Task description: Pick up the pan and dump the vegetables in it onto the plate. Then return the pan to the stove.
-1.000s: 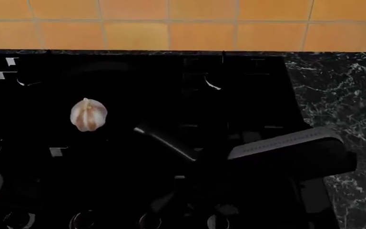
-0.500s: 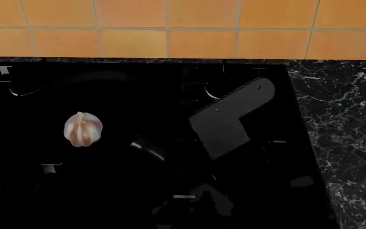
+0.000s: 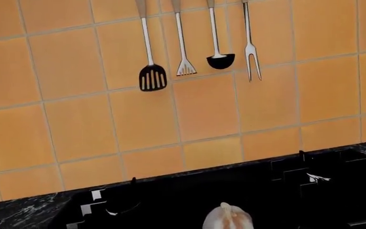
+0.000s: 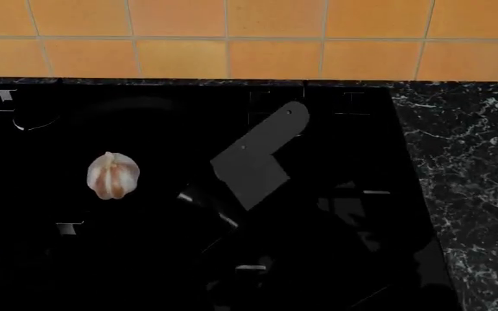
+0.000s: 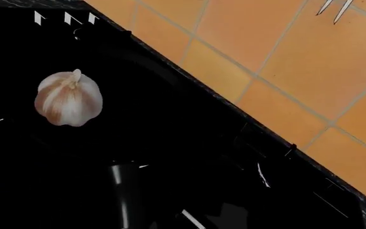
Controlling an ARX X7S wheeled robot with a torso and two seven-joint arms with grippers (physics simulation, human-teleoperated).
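Right arm hung over the stove near the pan handle, presumably to grasp it; neither gripper's fingers showed. Garlic lay in the pan.

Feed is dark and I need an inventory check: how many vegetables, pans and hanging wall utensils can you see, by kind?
Whitish garlic bulb: 1
Round black frying pan: 1
Hanging utensils on the orange tile wall: 4, namely black slotted spatula, small whisk-like tool, black ladle, metal fork
Total: 6
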